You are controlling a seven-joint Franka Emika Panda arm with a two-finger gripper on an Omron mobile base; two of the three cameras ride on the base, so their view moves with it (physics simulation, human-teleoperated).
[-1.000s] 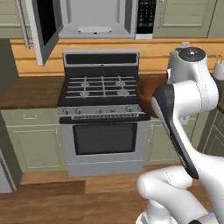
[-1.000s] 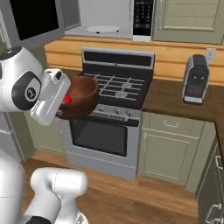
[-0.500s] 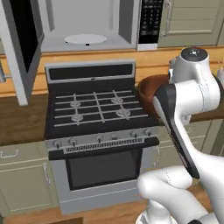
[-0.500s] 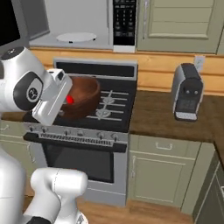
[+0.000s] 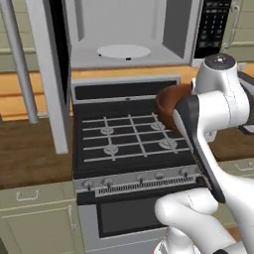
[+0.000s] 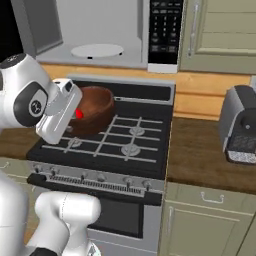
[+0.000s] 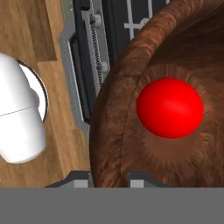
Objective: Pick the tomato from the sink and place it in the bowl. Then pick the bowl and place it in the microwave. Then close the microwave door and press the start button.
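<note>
Bowl (image 5: 171, 101), dark reddish-brown and smooth-sided, sits centre-right in the left base view, half hidden behind the white arm, held above the stove's (image 5: 129, 141) black grates; since half a second ago the whole scene has grown larger and slid, so the base has driven closer. The microwave (image 5: 129, 37) fills the top, pale cavity and white round plate showing, its door (image 5: 47, 74) swung open at left. Right base view: bowl at centre-left, the gripper (image 6: 70, 112) clamped on its near rim, the glossy tomato (image 6: 79, 114) inside. Hand view: tomato right of centre on the bowl's wood-grained floor; finger tips (image 7: 81, 180) straddle the rim at the bottom.
</note>
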